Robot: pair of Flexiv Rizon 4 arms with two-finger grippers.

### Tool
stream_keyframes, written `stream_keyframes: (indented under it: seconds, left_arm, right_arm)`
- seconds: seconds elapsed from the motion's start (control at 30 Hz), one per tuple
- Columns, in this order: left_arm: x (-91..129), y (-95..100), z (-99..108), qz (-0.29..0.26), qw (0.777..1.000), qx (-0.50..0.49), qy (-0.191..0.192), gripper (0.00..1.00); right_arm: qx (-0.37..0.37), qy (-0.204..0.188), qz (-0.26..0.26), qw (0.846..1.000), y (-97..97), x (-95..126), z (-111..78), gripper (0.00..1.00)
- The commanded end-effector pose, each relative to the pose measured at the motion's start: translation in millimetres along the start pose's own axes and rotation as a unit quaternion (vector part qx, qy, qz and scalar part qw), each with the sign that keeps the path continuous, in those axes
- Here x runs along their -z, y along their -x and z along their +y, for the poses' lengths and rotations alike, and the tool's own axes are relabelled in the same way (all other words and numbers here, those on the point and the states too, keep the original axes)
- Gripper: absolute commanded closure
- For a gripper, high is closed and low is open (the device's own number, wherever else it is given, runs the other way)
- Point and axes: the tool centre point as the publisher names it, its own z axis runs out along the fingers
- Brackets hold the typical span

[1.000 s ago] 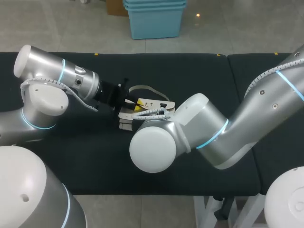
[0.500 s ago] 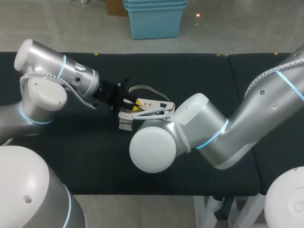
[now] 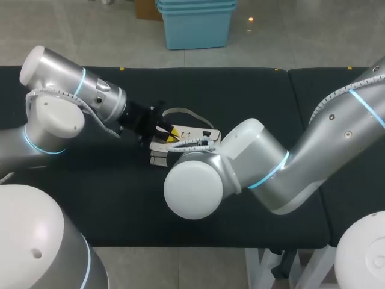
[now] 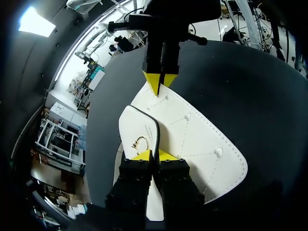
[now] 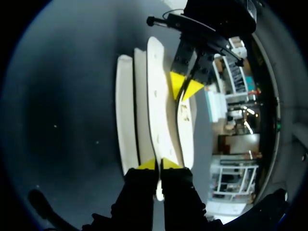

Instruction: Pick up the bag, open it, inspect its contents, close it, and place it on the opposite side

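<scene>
At centre frame on the dark table (image 3: 271, 96) you have the white bag (image 3: 195, 130) — your left gripper (image 4: 154, 155) pinches its front flap (image 4: 139, 127), your right gripper (image 5: 159, 165) pinches the opposite edge — both fingers nearly together.

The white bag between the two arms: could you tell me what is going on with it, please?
Both arms have hold of the white bag on the black table. The left claw is pinched shut on its small flap with the clasp; the right claw is pinched shut on the opposite edge, facing it. Nothing of its inside shows yet.
</scene>
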Motion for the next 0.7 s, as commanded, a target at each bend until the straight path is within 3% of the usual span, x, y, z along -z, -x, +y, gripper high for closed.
stream_keyframes:
  seconds: [0.03, 0.4, 0.7]
  left_arm:
    - [-11.1, 0.4, -1.7, -0.001, 1.0, 0.0, 0.013, 1.0]
    - [-3.9, 4.3, 15.3, -0.029, 0.998, 0.036, 0.029, 1.0]
    - [-0.1, 2.2, 13.9, -0.028, 0.999, 0.038, 0.026, 1.0]
  right_arm:
    - [-0.001, 0.0, -0.001, 1.0, -0.6, -1.5, 0.0, 1.0]
    - [-0.001, 0.0, -0.001, 1.0, -0.6, -1.5, 0.0, 1.0]
    - [-0.001, 0.0, -0.001, 1.0, -0.6, -1.5, 0.0, 1.0]
